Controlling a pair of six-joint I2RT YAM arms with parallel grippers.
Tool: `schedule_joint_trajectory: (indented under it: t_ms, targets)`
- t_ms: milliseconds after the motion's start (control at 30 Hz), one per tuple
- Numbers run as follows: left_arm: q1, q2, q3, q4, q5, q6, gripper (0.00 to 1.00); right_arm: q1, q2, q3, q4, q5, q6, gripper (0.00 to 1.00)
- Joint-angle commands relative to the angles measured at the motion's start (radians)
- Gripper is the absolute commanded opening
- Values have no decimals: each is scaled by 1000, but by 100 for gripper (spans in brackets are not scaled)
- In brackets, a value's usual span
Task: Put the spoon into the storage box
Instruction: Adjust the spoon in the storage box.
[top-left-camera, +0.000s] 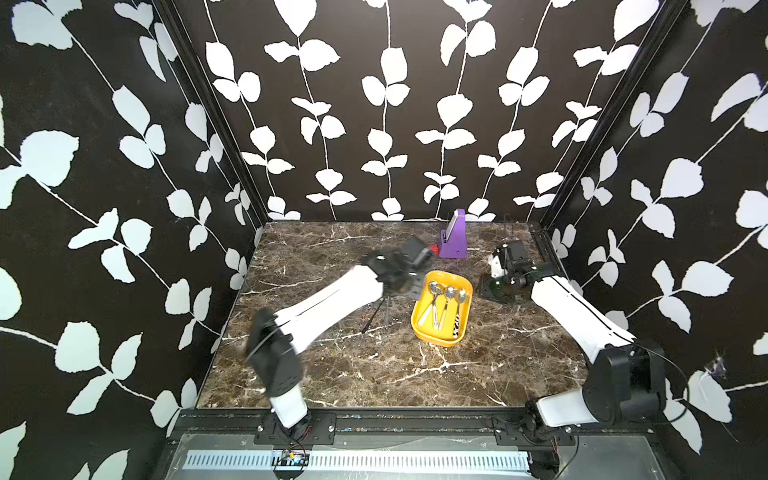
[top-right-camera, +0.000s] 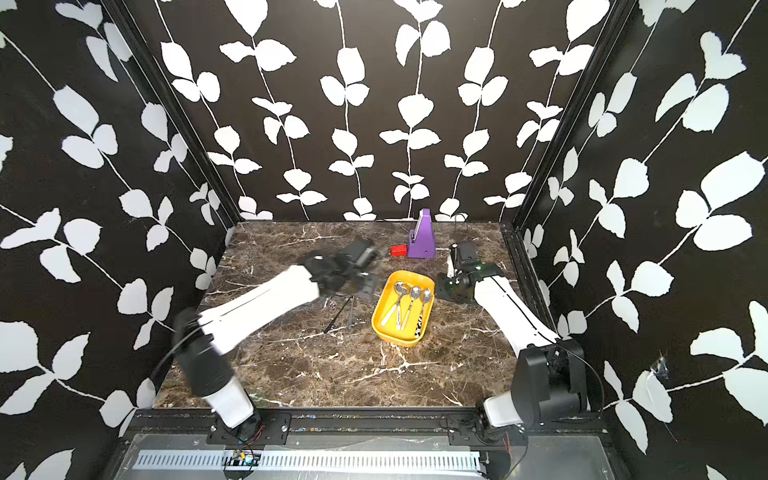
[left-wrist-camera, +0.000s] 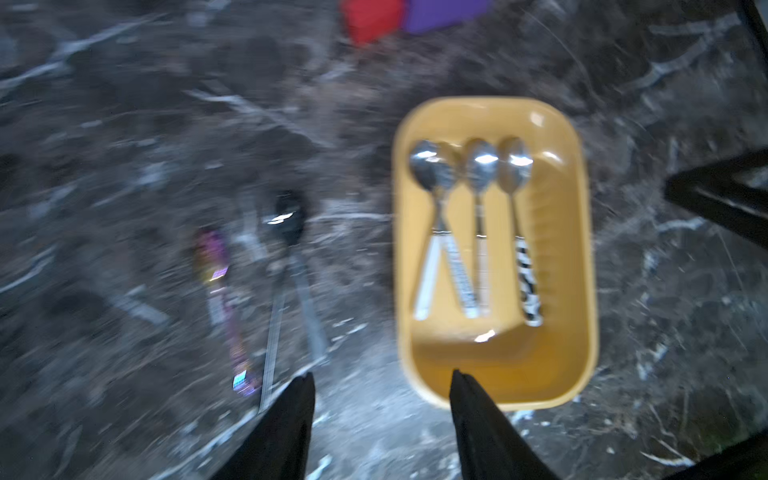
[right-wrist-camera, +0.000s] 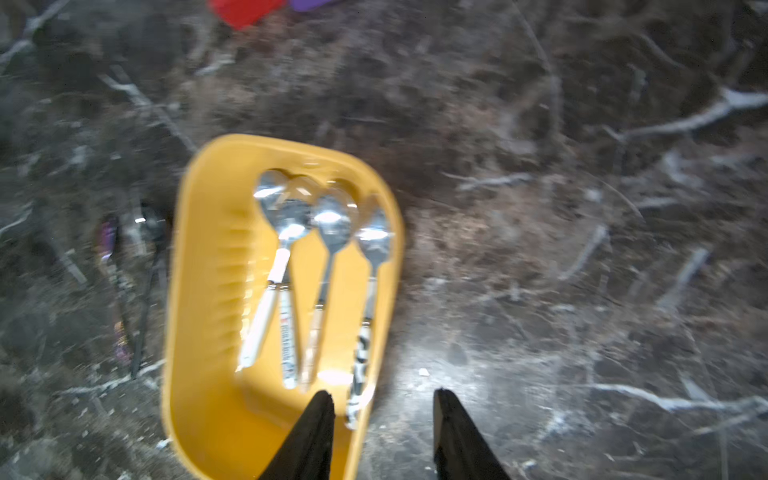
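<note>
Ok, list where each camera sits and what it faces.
Top view: high in front, facing down over the table; left arm, right arm show.
Top view: same stance; arms flank the storage box.
Left wrist: on left arm, facing down; left gripper, loose spoons.
Right wrist: on right arm, over the box; right gripper.
Shared: both wrists see the boxed spoons.

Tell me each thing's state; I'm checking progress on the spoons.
storage box: upright, holding four spoons.
dark spoons: on the table, outside the box.
iridescent spoon: on the table, outside the box.
left hand: open, empty.
right hand: open, empty.
</note>
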Motion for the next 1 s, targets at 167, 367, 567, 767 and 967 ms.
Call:
schedule_joint_trajectory:
  t_ms: [167, 367, 567, 767, 967]
  targets:
    - [300, -254, -316, -13, 21, 29, 61, 267, 136, 216, -13, 50, 102, 42]
    - [389, -332, -397, -3, 35, 34, 61, 425, 343, 375, -25, 79, 113, 42]
    - [409, -341, -456, 20, 68, 23, 61, 504, 548, 571, -68, 78, 103, 41]
    - [420, -366, -498, 34, 68, 21, 61, 541, 698, 716, -92, 59, 109, 42]
    - [430, -375, -515, 31, 70, 25, 61, 567, 824, 852, -144, 56, 118, 42]
